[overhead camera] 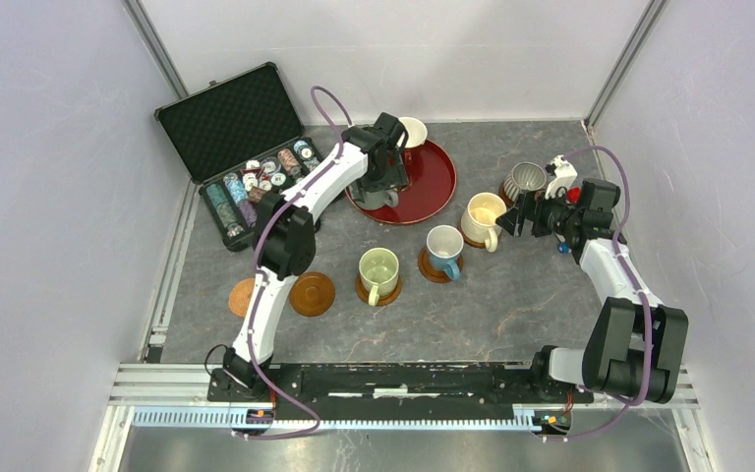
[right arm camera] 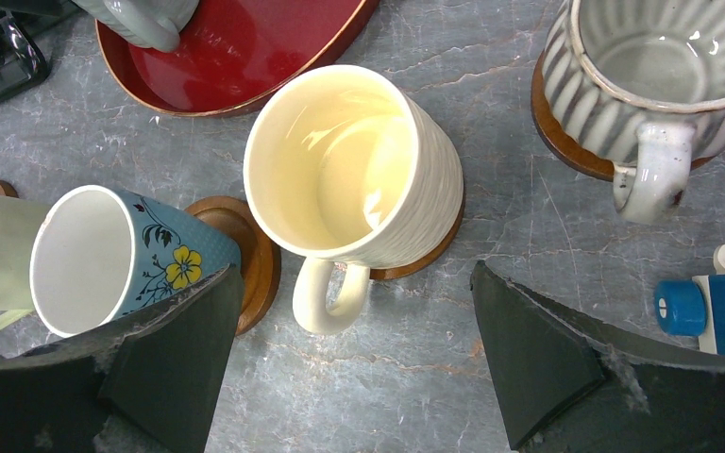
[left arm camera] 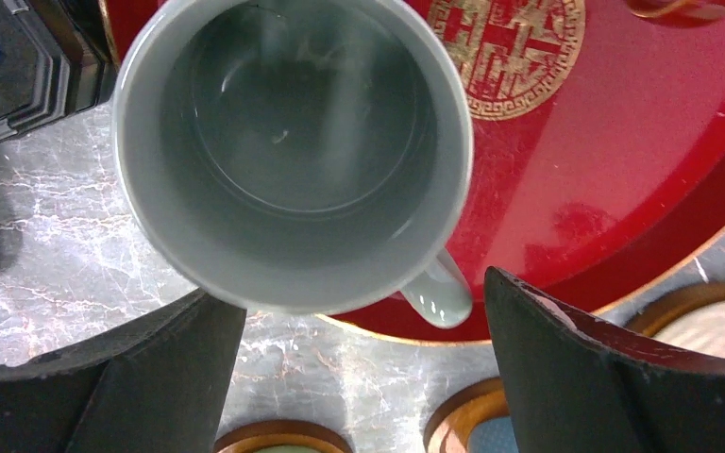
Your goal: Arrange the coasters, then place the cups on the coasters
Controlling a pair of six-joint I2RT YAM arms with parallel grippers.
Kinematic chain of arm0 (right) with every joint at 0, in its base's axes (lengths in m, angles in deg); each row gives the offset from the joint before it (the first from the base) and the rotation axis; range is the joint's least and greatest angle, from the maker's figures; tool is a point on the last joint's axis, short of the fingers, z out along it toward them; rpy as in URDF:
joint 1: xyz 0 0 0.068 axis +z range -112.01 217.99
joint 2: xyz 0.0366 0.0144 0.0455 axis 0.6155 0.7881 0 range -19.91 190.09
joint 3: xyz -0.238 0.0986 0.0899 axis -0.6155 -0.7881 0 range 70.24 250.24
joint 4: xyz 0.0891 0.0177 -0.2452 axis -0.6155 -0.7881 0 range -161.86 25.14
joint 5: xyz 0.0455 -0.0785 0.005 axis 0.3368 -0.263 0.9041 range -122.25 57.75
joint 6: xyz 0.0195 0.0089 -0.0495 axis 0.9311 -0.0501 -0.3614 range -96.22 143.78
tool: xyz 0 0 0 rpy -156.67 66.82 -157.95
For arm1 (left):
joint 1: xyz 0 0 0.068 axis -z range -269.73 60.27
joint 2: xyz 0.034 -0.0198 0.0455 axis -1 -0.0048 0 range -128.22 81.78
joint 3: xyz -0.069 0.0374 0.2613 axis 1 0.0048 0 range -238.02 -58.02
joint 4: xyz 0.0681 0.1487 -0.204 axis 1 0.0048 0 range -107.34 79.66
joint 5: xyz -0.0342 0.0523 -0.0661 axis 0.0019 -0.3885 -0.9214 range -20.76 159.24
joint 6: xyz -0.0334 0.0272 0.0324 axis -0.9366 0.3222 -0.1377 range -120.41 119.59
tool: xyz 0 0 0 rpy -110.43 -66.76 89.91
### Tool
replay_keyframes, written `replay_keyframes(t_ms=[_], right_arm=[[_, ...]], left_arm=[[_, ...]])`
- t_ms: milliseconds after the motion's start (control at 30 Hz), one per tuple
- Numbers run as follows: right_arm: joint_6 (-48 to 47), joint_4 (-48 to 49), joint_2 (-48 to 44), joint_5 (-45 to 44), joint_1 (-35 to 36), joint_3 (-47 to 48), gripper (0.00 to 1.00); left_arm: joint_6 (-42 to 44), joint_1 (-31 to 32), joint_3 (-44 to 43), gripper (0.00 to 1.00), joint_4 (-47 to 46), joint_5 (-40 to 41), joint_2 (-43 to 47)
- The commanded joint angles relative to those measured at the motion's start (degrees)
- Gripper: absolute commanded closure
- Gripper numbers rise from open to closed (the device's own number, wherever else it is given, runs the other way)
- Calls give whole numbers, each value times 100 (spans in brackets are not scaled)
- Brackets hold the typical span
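Left gripper (left arm camera: pixel 363 377): jaws fully apart, nothing held. It hangs over the near edge of the red tray (left arm camera: pixel 604 189), with the grey mug (left arm camera: pixel 293 151) upright just ahead of the fingertips and its handle towards the right finger; no contact is visible. A reddish mug (overhead camera: pixel 413 131) stands at the far side of the same tray.

Right gripper (right arm camera: pixel 359 377): jaws fully apart, nothing held, facing the handle of the cream mug (right arm camera: pixel 354 170).

Four mugs each stand on a coaster in a curved row: green mug (overhead camera: pixel 378 270), blue mug (right arm camera: pixel 104 260), the cream mug, ribbed mug (right arm camera: pixel 661 66).

Two bare coasters lie on the table left of the green mug: one (overhead camera: pixel 315 295) in full view, the other (overhead camera: pixel 241 297) partly hidden by the left arm.
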Motion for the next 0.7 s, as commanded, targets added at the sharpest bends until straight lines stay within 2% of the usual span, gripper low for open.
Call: replay_keyframes(t_ms=[0,33,200,333,500,667], right_arm=[[-22,72,28,16,-27,92,2],[-22,64,14,16,-26,92,2],[-26,55,-4,14,-32,92,2],[-23,54,-11,18,-39,97,2],[-15,56,-13,53,-35,93,2],[-14,58,-1,51,-41,91,2]], left_arm=[[-319,16,-435,1,-53,349,-204],[-302,12,-475,3,-48,407,-252],[-87,-100,-439,32,-76,207,-289],[184,-202,-72,41,-189,62,-37],[843,-221,49,46,-244,83,52],[1216,-229,26,61,-361,36,-61]])
